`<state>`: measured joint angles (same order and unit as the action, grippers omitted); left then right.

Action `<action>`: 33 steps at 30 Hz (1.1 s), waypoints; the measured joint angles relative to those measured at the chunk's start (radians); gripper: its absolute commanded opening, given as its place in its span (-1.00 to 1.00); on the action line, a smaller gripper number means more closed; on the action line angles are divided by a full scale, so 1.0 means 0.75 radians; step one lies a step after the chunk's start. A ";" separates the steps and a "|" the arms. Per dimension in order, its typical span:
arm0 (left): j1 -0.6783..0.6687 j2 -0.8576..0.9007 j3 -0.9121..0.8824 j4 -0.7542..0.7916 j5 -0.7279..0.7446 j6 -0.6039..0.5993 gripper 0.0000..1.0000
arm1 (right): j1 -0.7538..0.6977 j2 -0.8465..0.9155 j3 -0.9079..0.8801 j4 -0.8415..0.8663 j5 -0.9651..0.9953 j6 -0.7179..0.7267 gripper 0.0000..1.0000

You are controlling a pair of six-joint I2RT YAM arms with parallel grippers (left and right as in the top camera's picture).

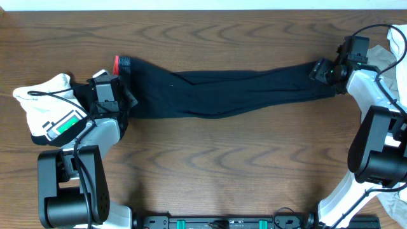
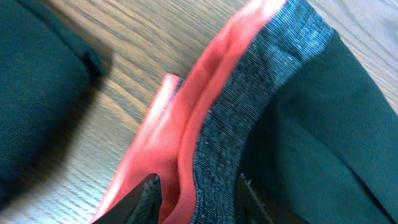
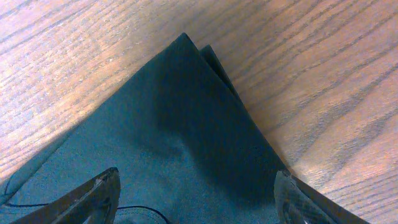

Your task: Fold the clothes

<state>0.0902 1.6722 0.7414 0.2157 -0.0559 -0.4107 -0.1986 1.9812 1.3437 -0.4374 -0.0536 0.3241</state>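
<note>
Red-edged grey waistband [image 2: 261,93] of the black pants [image 1: 222,95] lies between the left gripper's [image 2: 196,196] fingers; clamped or not, I cannot tell. Right gripper [image 3: 196,193] hangs with fingers well apart over the pants' other end, flat on the wooden table [image 1: 222,165]. Behind the left gripper lies a white green-patched top [image 1: 44,89].

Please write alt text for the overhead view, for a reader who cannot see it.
Black pants lie stretched across a wooden table, red waistband at the left end. The left gripper is at the waistband, the right gripper at the leg ends. A white garment lies at the far left.
</note>
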 measured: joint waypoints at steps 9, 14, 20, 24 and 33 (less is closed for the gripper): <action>0.001 0.000 0.006 -0.251 0.111 0.009 -0.88 | 0.000 0.000 0.000 -0.012 0.000 0.000 0.55; 0.001 -0.006 0.033 -0.399 0.120 0.010 -0.88 | 0.000 0.000 0.000 -0.020 0.001 -0.006 0.55; 0.001 -0.037 0.057 -0.581 0.131 0.010 -0.88 | 0.000 0.000 0.000 -0.059 0.032 -0.011 0.51; 0.001 -0.048 0.070 -0.679 0.135 0.010 -0.88 | 0.000 0.000 0.000 -0.061 0.071 -0.027 0.51; 0.001 -0.063 0.086 -0.821 0.135 0.010 -0.88 | 0.000 0.000 0.000 -0.043 0.092 -0.088 0.54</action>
<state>0.0906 1.6249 0.8062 -0.4000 0.0456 -0.4030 -0.1986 1.9812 1.3437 -0.4694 0.0151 0.2581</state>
